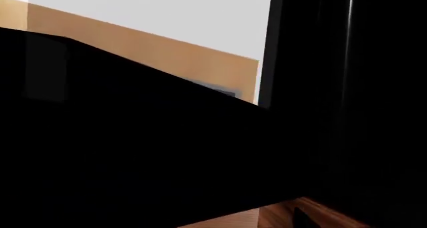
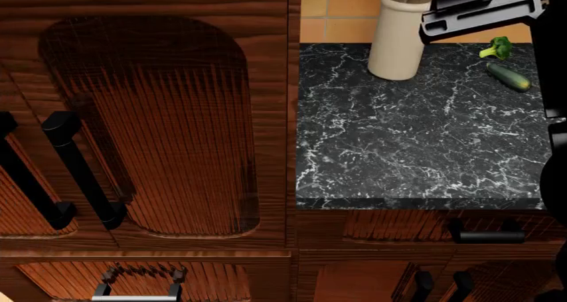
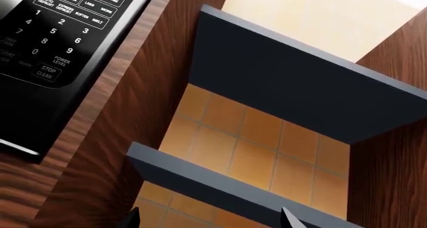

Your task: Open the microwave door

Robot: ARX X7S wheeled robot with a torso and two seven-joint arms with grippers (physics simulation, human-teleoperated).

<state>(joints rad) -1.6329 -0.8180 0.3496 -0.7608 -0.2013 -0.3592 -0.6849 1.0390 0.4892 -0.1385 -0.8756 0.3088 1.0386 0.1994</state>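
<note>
The right tool [image 3: 210, 219] shows only as two dark fingertips at the edge of its wrist view, standing apart with nothing between them, so it is open and empty. Beyond it lie two dark grey shelves [image 3: 293, 87] against an orange tiled wall [image 3: 240, 138], and off to one side, across a strip of dark wood panel [image 3: 133, 102], the black microwave's keypad panel [image 3: 57, 42] with white numerals. The left tool shows only as one dark fingertip at the bottom edge; its wrist view is filled by a black glossy surface [image 1: 167, 158] with a thin bright vertical strip [image 1: 347, 42], probably the microwave door, though I cannot tell. From the head view the microwave is out of sight above the wooden cabinet doors left of the black marble tabletop [image 2: 416, 136]. Judging by closeness, the left arm seems nearer the door; its handle likely runs vertically.
</note>
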